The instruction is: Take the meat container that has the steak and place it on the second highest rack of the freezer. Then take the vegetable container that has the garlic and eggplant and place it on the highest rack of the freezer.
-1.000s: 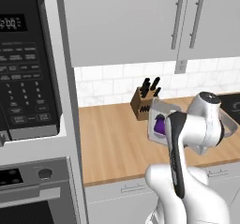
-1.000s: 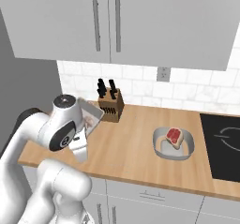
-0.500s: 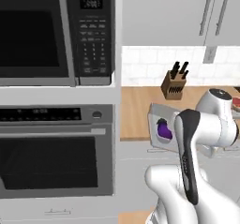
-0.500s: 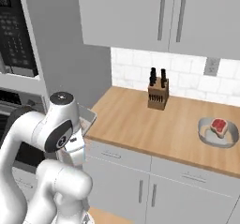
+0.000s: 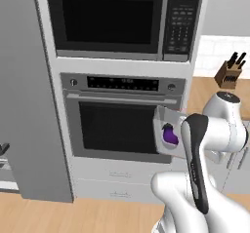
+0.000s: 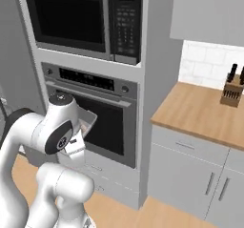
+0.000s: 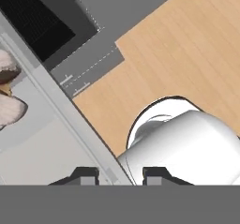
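Observation:
My gripper [image 7: 116,174] is shut on the rim of the vegetable container [image 7: 44,145], a pale grey tray held in the air beside my arm. The garlic [image 7: 9,108] lies in it at the left of the hand view. From the left base view the tray [image 5: 163,119] is tilted toward the camera in front of the oven, with the dark-purple eggplant [image 5: 170,135] inside. The right base view shows the tray's edge [image 6: 88,121] past my wrist. A tall grey cabinet, the freezer [image 5: 27,105], stands left of the oven; its racks are hidden. The meat container and steak are out of view.
A black-fronted oven [image 5: 122,125] sits under a microwave [image 5: 112,17], with drawers [image 5: 117,183] below. To the right runs a wooden counter [image 6: 200,112] carrying a knife block [image 6: 232,91]. Wooden floor [image 7: 178,45] lies beneath the hand.
The whole picture has swung left from the counter to the oven stack, so the base has moved. The vegetable container has stayed in my gripper throughout.

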Motion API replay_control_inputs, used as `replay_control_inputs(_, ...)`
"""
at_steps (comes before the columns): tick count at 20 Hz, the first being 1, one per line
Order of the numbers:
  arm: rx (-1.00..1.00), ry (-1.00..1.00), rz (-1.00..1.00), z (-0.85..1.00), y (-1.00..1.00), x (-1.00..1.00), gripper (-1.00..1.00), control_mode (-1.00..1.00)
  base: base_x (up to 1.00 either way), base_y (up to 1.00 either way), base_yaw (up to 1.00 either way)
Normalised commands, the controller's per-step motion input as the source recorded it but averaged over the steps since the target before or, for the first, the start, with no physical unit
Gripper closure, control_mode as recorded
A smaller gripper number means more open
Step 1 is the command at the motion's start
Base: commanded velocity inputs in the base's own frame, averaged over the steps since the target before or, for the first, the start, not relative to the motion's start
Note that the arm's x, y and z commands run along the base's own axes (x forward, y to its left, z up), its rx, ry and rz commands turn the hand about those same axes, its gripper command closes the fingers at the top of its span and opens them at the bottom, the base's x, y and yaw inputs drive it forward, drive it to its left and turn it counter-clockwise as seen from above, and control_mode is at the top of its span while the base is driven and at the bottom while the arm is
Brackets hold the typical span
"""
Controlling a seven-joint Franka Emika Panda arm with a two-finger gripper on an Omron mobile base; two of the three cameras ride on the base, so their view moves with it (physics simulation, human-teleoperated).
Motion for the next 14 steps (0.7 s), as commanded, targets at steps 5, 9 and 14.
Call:
replay_control_inputs(5,0.0,0.0,0.0,0.0,0.0,0.0,1.0,1.0,-0.01,1.0,0.12)
replay_control_inputs(9,0.0,0.0,0.0,0.0,0.0,0.0,1.0,1.0,0.05,1.0,0.04)
replay_control_inputs(14,0.0,0.0,0.0,0.0,0.0,0.0,1.0,1.0,0.35,1.0,0.0)
